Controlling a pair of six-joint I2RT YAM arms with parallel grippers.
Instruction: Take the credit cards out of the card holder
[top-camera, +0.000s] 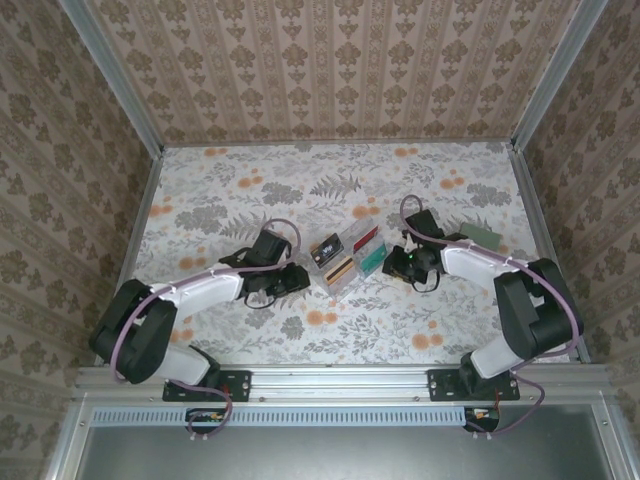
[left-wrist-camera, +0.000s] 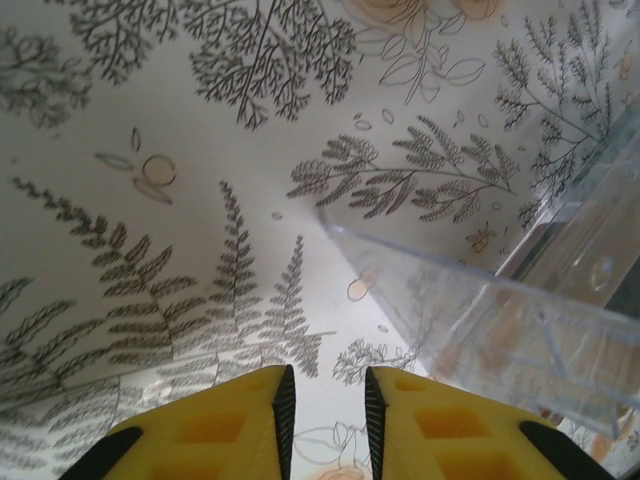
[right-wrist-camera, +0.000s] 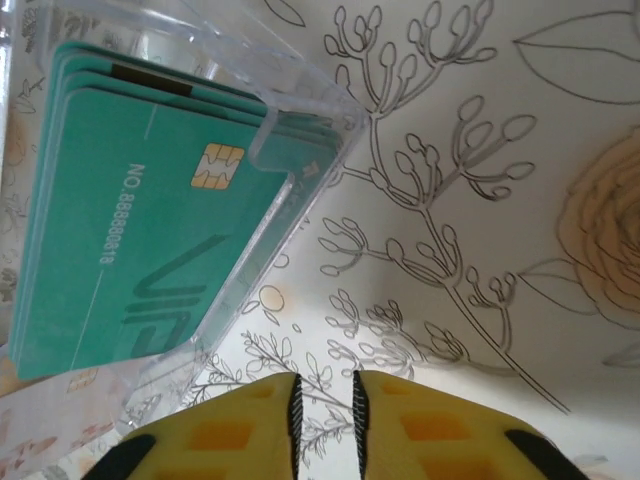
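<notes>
A clear plastic card holder (top-camera: 333, 288) lies mid-table with the credit cards in its compartments: black (top-camera: 325, 250), red (top-camera: 365, 236), tan (top-camera: 340, 270) and teal (top-camera: 371, 260). My left gripper (top-camera: 297, 280) rests low on the cloth just left of the holder. In the left wrist view the left gripper's (left-wrist-camera: 329, 400) jaws are a narrow gap apart with bare cloth between them, and the holder's clear corner (left-wrist-camera: 520, 320) is to the right. My right gripper (top-camera: 395, 262) sits just right of the holder. The right gripper's (right-wrist-camera: 326, 400) jaws are also narrowly apart and empty, beside the stacked teal cards (right-wrist-camera: 130, 220) behind the clear wall (right-wrist-camera: 300, 110).
A flat grey-green object (top-camera: 480, 236) lies on the flowered tablecloth behind my right arm. Patterned walls with metal posts enclose the table on three sides. Open cloth stretches behind the holder and in front of it.
</notes>
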